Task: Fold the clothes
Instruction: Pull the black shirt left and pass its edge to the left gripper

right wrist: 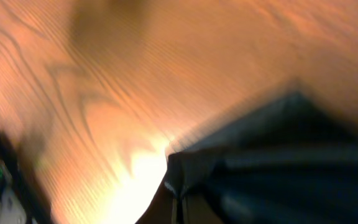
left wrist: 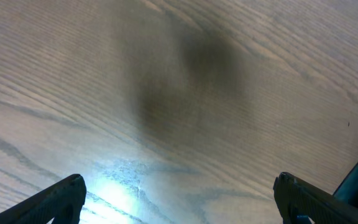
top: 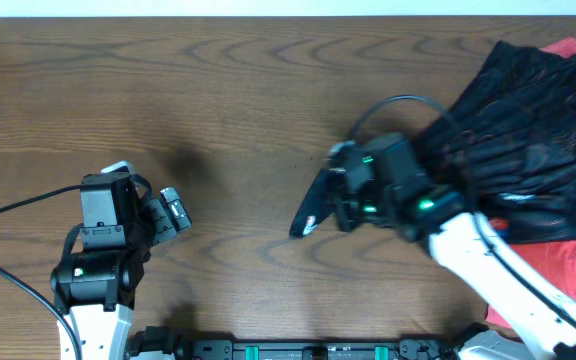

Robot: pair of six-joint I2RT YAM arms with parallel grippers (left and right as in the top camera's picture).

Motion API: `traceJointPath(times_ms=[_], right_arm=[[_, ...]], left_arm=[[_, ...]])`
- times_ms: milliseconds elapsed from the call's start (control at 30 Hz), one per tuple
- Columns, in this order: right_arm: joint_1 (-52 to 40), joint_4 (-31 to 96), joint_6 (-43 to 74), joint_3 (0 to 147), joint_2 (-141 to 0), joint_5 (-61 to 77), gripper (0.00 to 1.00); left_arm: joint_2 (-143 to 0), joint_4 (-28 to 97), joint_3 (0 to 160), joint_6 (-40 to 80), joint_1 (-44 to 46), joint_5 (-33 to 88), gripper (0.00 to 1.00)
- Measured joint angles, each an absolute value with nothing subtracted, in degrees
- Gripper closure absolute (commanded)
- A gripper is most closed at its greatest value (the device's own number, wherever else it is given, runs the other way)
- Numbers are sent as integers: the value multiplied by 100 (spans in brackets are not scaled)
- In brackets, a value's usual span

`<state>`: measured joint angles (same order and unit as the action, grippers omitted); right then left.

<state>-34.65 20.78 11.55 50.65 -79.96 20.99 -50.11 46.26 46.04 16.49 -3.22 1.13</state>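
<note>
The black jersey (top: pixel 528 120) lies bunched at the right of the table, partly hidden beneath my right arm. Red cloth (top: pixel 568 255) shows under and behind it at the right edge. My right gripper (top: pixel 306 220) reaches left of the pile, near the table's middle. In the blurred right wrist view it is shut (right wrist: pixel 178 199) on a corner of dark cloth (right wrist: pixel 278 162). My left gripper (top: pixel 173 212) is at the lower left, far from the clothes. The left wrist view shows it open and empty (left wrist: pixel 179 182) above bare wood. No navy garment can be told apart.
The wooden table (top: pixel 218 90) spreads to the left and the back. A black cable (top: pixel 8 215) runs from the left arm to the left edge. The arms' base rail (top: pixel 308 350) lies along the front edge.
</note>
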Motion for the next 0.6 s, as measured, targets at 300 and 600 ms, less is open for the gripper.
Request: traceJointPath(times_ms=[300, 600], right_arm=[[-4836, -716, 1767, 5052, -9164, 1800, 59], [-4491, 1090, 1848, 5041, -8978, 676, 1]], left_arm=[[-5015, 4591, 4611, 1656, -322, 113, 2], [-5030, 4362, 4611, 1979, -329, 408, 2]])
